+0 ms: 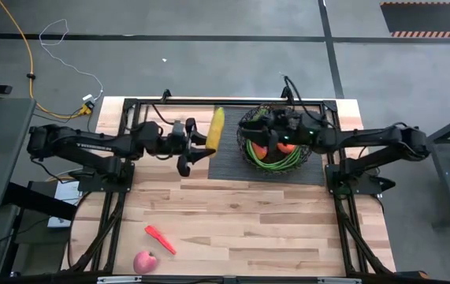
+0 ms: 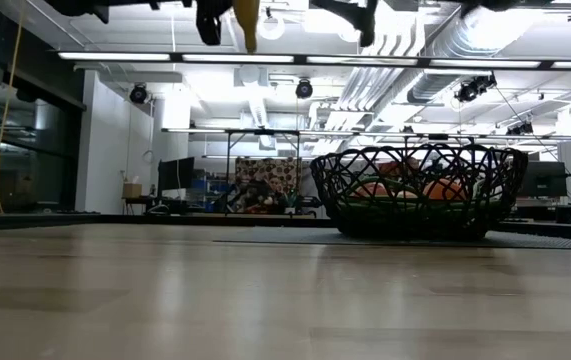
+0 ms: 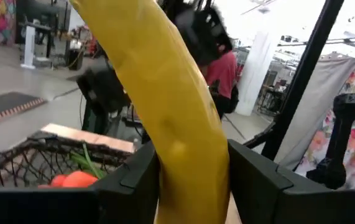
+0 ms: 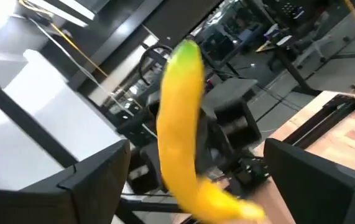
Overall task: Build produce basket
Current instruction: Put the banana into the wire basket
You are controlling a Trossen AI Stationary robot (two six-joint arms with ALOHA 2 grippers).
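Note:
A yellow banana [image 1: 216, 128] with a green tip hangs high over the left edge of the dark mat [image 1: 232, 170], with my left gripper [image 1: 202, 150] shut on it. To its right, the black wire basket [image 1: 276, 142] stands on the mat and holds oranges [image 3: 71, 179] and green beans [image 1: 288, 160]. My right gripper [image 1: 256, 130] hovers open above the basket's far left rim. It faces the banana [image 4: 180, 124] across a gap and touches nothing. A carrot [image 1: 160, 239] and a pink apple [image 1: 144, 262] lie on the wood near the front left. My left gripper pinches the banana near its end toward the table's front [image 3: 189, 177] between its two fingers [image 3: 133, 183]. The fingers come in level from the table's left and lie across the fruit. The banana is lifted well clear of the table, its green-tipped end pointing toward the far edge.
The arms' black frame rails [image 1: 122, 197] run along both sides of the table. Bare wood [image 1: 256, 229] fills the near half between them. In the low view the basket [image 2: 420, 190] stands right of centre, both grippers high above the table.

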